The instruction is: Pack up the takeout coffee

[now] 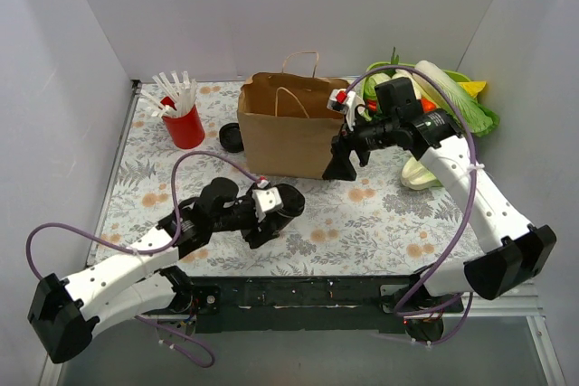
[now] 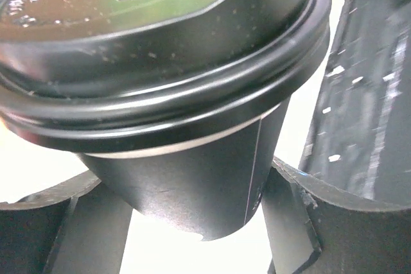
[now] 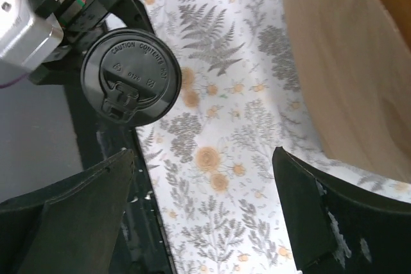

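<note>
Lid top reads from right wrist; cup wall, left wrist.

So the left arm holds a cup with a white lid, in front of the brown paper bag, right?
Not quite: the lid is black, not white, as the right wrist view shows. The left arm does hold the cup, in front of the brown paper bag.

One lidded coffee cup is counted, one brown paper bag, one red cup holding several white straws, one loose black round piece and one green bowl of vegetables. Two pincers are seen: the left pincer and the right pincer.
</note>
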`<state>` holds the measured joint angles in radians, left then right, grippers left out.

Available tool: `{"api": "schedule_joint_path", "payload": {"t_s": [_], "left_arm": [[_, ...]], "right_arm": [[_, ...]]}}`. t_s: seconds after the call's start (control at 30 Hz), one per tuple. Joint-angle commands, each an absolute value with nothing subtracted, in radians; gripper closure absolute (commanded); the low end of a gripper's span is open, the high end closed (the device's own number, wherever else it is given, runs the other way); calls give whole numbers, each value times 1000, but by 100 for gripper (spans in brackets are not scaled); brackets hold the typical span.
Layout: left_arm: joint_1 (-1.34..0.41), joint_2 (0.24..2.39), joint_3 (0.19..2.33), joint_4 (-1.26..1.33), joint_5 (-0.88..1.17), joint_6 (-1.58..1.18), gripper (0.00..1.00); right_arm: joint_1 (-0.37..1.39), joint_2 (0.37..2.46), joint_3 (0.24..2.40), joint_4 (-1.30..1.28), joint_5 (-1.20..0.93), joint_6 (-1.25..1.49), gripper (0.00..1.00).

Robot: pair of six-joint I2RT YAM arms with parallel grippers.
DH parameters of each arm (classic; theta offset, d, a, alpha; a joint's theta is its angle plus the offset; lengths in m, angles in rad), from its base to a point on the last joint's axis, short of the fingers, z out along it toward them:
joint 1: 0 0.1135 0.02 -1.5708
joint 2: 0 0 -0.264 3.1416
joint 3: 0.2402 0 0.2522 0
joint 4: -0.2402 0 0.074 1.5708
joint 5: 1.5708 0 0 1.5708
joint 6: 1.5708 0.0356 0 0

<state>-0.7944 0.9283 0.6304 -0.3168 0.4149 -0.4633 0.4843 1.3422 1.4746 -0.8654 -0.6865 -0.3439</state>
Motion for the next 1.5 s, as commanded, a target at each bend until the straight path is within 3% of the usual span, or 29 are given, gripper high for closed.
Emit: {"api": "schedule_joint_path", "payload": {"t_s": [0.0,0.13,0.33,0.77,1.1,1.23,1.33,1.47], "left_arm": [[-798,836,543,-200,233,-125,60],[-798,778,535,-166,251,-9,61],[-801,755,584,-284,451,90,62],[-818,790,646,-319,463,127,64],[-828,801,663,-325,446,106,64],[-828,795,657,-305,375,92,66],[-828,787,643,-232,243,51,70],[-828,795,624,-108,80,40,75]], "right_arm": [[482,1396,1514,-942,-845,-273,4],[492,1413,1566,-1014,-1009,-544,2],[577,1235,1418,-788,-862,-802,2],[865,1224,1344,-692,-730,-910,2],[926,1252,1358,-699,-686,-950,2],[927,1247,1374,-632,-576,-818,2],[916,1241,1374,-560,-421,-532,2],[902,1278,1404,-569,-419,-180,2]]}}
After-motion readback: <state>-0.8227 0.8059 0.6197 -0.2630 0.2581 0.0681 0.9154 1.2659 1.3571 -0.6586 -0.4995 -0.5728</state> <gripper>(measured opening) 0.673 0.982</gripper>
